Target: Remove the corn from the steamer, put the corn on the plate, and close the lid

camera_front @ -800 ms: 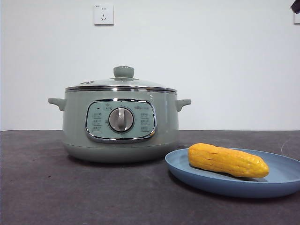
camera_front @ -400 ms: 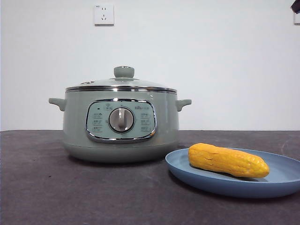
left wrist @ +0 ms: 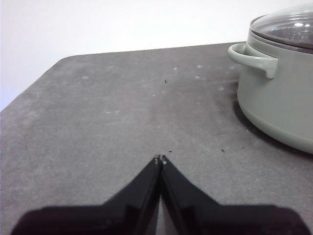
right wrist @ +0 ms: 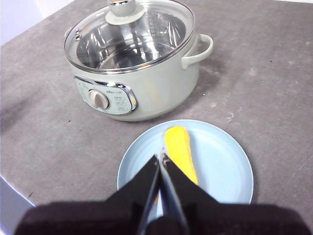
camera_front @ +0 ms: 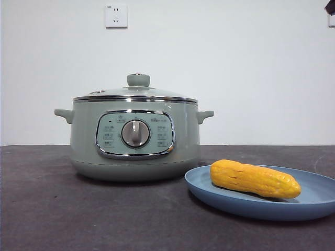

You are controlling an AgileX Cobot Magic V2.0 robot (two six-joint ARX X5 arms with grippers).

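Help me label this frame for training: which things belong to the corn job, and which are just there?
Job things:
corn, lying on the plate
steamer with the lid on it
left gripper and right gripper, both shut, holding nothing

Just there:
wall socket
table

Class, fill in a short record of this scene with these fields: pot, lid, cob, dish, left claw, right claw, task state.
pot: round sage-green electric steamer, on the dark table
lid: domed glass lid with green knob, seated on the steamer
cob: yellow-orange corn, lying on the plate
dish: shallow light-blue plate, beside the steamer
left claw: left claw, shut, empty, above bare table near the steamer's handle
right claw: right claw, shut, empty, above the plate
task state: looks complete
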